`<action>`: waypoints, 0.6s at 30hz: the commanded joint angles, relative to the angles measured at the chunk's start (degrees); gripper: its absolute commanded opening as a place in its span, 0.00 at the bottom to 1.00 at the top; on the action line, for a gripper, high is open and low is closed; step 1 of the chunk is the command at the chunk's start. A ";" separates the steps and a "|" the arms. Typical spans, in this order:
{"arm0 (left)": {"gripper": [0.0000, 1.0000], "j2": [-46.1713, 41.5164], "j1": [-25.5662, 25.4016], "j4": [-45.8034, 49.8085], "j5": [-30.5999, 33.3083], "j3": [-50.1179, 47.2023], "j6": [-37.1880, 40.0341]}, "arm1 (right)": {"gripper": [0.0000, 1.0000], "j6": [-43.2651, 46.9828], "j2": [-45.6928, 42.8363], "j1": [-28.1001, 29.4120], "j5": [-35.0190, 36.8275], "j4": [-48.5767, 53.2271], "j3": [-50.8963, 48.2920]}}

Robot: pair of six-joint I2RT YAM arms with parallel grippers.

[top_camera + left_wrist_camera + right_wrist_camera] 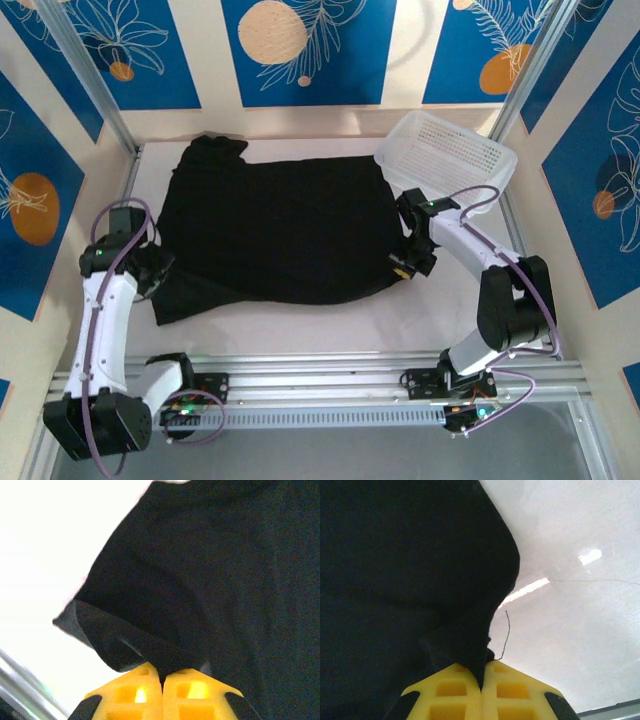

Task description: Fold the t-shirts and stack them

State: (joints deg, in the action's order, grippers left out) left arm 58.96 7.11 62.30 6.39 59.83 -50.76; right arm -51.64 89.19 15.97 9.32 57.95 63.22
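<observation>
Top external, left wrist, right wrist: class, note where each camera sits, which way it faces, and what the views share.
Top external: above, behind the arm bases, looking down on black t-shirt, white basket; both arms show.
Left wrist: on left arm, facing past shut left hand pinching t-shirt's edge.
Right wrist: likewise, right hand shut on cloth.
Shared: the t-shirt.

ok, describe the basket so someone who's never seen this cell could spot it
Start at the white table and go to its far right corner. The basket sits there, next to the right edge of the spread t-shirt. It is a rigid, shallow tray of white perforated plastic, unlike the soft black cloth beside it.
</observation>
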 commanded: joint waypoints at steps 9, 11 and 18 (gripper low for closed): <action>0.00 12.78 -1.82 -7.93 4.90 7.56 8.57 | 0.00 0.49 6.57 -1.53 1.95 2.26 9.19; 0.00 14.91 -1.82 -8.71 5.12 8.20 9.79 | 0.00 0.73 7.97 -1.81 2.09 2.16 10.51; 0.00 19.01 -1.88 -15.29 2.20 8.29 14.23 | 0.00 1.05 12.76 -2.30 2.53 1.99 15.26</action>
State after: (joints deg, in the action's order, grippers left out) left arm 77.17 5.85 51.11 9.43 66.72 -39.83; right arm -50.98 100.53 14.00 10.63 58.57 76.16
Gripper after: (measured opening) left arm 0.044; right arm 0.064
